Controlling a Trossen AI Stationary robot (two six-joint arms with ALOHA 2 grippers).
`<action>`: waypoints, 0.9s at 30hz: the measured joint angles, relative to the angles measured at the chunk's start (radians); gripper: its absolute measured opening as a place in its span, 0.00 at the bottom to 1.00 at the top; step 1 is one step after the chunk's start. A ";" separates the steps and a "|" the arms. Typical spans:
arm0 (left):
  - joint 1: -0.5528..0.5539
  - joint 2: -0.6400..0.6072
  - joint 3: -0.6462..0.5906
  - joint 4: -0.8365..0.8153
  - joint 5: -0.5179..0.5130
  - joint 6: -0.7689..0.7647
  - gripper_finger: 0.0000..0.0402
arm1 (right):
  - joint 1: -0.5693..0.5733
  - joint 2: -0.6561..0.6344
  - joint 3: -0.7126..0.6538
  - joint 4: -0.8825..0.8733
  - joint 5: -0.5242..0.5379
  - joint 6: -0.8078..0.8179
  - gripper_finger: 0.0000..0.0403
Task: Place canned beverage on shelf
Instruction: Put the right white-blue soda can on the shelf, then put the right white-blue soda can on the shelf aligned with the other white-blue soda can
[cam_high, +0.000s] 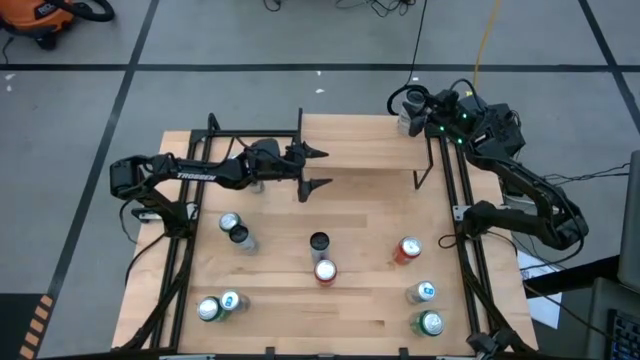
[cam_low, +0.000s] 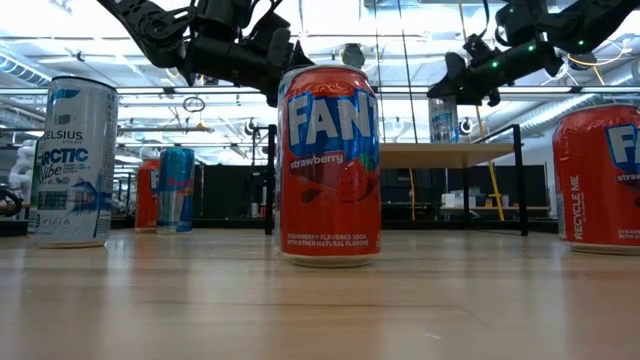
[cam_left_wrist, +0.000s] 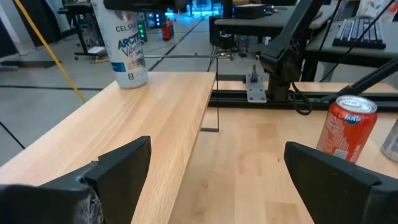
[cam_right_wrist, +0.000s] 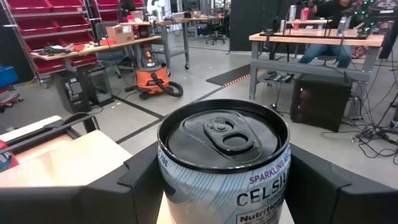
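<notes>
A white Celsius can (cam_right_wrist: 224, 168) stands upright on the far right end of the shelf (cam_high: 360, 140), a light-wood board on black legs at the table's far side. The can also shows in the left wrist view (cam_left_wrist: 126, 46) and the low view (cam_low: 444, 118). My right gripper (cam_right_wrist: 224, 186) is shut on the can. My left gripper (cam_high: 318, 168) is open and empty, hovering over the shelf's near edge at its left end; in its wrist view (cam_left_wrist: 217, 180) the board lies below it. My right gripper pinches the Celsius can's upper wall (cam_right_wrist: 171, 180) between its two fingers, one on each side just below the rim. The fingers come from the table's right, slanting down. The can stands upright with its bottom (cam_left_wrist: 130, 81) on the shelf board.
Several cans stand on the tabletop in front of the shelf: a red Fanta (cam_high: 325, 270) with a dark can (cam_high: 318, 243) behind it, a red can (cam_high: 407, 250), two cans at near right (cam_high: 426, 308), and four at the left (cam_high: 236, 230) (cam_high: 218, 306).
</notes>
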 joint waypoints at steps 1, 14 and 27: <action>0.000 0.000 0.000 0.000 0.000 0.001 0.92 | -0.003 0.000 0.000 -0.001 -0.009 -0.003 0.61; 0.002 -0.119 0.001 -0.103 -0.159 0.121 0.92 | -0.021 -0.130 -0.002 -0.020 -0.022 0.023 0.82; -0.140 -0.407 -0.028 -0.549 -0.171 0.104 0.92 | 0.186 -0.327 -0.002 -0.035 -0.203 0.084 0.78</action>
